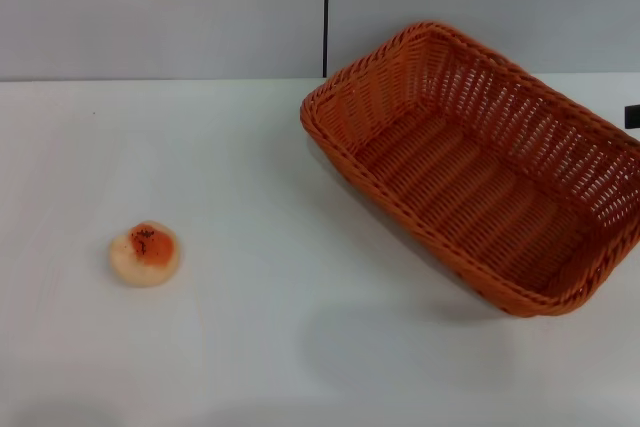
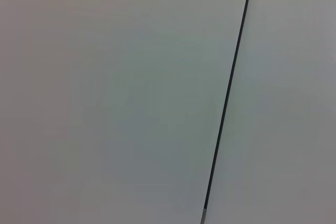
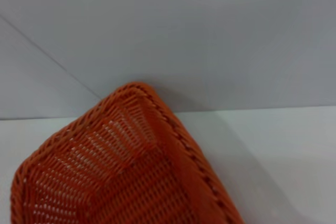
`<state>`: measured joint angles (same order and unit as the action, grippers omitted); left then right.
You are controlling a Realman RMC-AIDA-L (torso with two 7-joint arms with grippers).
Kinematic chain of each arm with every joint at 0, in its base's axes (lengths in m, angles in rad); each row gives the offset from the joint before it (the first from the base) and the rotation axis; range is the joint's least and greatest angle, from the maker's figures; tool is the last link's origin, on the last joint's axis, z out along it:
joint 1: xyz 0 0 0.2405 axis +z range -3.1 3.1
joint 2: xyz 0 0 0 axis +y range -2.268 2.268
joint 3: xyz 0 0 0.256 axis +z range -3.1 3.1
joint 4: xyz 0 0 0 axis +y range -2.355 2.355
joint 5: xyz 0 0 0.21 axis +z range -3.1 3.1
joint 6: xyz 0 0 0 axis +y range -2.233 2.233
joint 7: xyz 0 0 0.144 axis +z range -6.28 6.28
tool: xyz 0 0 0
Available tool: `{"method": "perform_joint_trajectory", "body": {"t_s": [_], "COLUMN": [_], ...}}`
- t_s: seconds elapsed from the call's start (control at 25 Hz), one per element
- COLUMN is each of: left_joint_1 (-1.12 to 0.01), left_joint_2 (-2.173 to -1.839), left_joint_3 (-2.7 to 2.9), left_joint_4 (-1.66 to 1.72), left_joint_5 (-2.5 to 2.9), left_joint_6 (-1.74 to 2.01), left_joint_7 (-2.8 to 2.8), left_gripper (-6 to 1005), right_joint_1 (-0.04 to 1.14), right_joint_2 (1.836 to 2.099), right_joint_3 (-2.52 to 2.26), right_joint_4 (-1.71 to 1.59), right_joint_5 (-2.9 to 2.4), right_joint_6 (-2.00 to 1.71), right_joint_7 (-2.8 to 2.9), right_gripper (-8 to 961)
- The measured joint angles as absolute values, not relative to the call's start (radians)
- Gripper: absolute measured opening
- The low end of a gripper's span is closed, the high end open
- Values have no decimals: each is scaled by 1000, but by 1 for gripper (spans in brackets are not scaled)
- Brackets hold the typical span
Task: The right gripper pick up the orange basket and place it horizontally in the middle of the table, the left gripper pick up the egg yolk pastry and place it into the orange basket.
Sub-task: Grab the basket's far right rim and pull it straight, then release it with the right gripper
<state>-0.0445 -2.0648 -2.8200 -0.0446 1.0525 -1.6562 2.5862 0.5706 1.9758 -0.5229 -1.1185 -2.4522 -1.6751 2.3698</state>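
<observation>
Orange basket point(image 1: 480, 172) tilted at table's point(image 1: 300, 347) right, egg yolk pastry point(image 1: 145, 253) left — hands unseen.

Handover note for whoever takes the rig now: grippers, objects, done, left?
Left gripper: not in view in any picture; its wrist camera faces a blank wall.
Right gripper: own fingers not seen; a small black part shows at the head view's right edge, by the basket.
Orange basket: on the right of the table, angled diagonally, empty.
Egg yolk pastry: front left on the table, glazed side up, well apart from the basket.
Done: nothing visible.
Left: right arm moves the basket to the middle, set horizontally; left arm puts the pastry in it.
</observation>
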Motion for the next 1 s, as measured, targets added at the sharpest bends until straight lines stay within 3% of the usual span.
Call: {"method": "perform_joint_trajectory", "body": {"t_s": [1.0], "left_joint_1": [-27], "left_joint_2": [-2062], "left_joint_3": [-2822], "left_joint_4": [-52], "left_joint_5": [1053], "left_joint_6": [-1706], "left_joint_7": [2585], "left_gripper": [793], "right_joint_1": [647], "right_joint_2": [1985], "right_joint_3": [-525], "right_joint_4": [-817], "right_joint_5": [-2417], "right_joint_6": [-1415], "right_joint_7": [2099], "right_gripper": [762]}}
